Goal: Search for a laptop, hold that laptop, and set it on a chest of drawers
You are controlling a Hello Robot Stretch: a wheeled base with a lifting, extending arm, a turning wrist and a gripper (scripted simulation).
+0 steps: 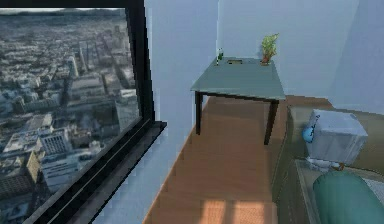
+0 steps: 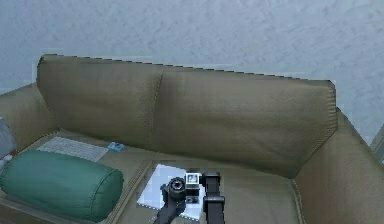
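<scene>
1. Arm side view, setting: olive sofa (image 2: 200, 110) across the frame against a plain wall. Green cushion (image 2: 60, 185) lying on the left of the seat, with sheets of paper (image 2: 75, 148) beyond it near the backrest.
2. Tool: arm (image 2: 212, 200) rising from the near edge just right of the middle, with two white squares (image 2: 192, 178) at its far end. Gripper (image 2: 168, 205) to their left, set against a flat pale slab (image 2: 152, 185).
3. Task's thing: slab lying flat on the middle seat, just right of the green cushion. Judged by its thin, flat shape to be the laptop, though not certain.
4. Tool state: cannot tell whether anything is grasped, since the slab rests on the seat right at the fingers and is not lifted clear.
5. Progress, as a judgement: search likely finished and arm brought to the find. Hold not confirmed. Carrying and setting down on a chest of drawers wholly left to do.
6. Forward view: wide window (image 1: 70, 100) at left over a city. Table (image 1: 240, 80) on plain legs at the far wall, bearing a potted plant (image 1: 268, 47). Pale box (image 1: 335, 135) at the near right.
7. Writing: none legible. Black marks on the white squares are patterns, not words; the paper is too small to read.
</scene>
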